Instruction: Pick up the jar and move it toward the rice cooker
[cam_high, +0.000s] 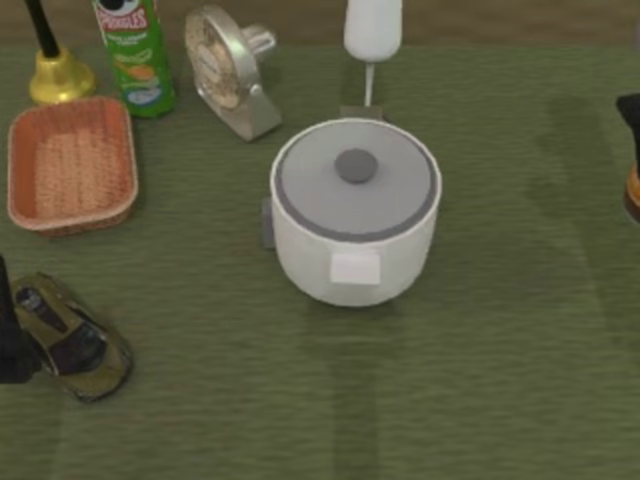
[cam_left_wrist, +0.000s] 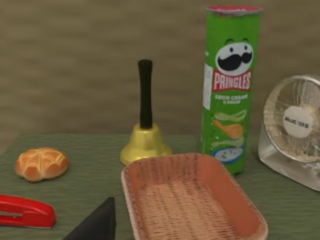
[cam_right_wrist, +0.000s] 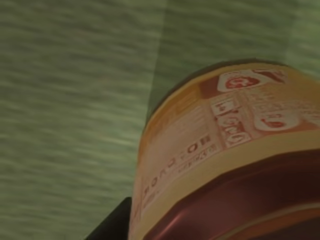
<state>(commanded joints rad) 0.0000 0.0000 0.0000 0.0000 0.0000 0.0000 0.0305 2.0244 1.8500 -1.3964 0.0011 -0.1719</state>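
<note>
The left hand sits at the bench's left edge beside a toy car; whether it is apart or together I cannot tell. The rice cooker stands mid-bench. At the right edge, the right hand seems clamped on the jar, mostly cropped.

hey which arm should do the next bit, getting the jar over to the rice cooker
Right, probably. The jar fills the right wrist view, and the right claw sits with it at the table's right edge, with bare mat between it and the rice cooker. The left arm is parked at the left edge beside the toy car.
</note>
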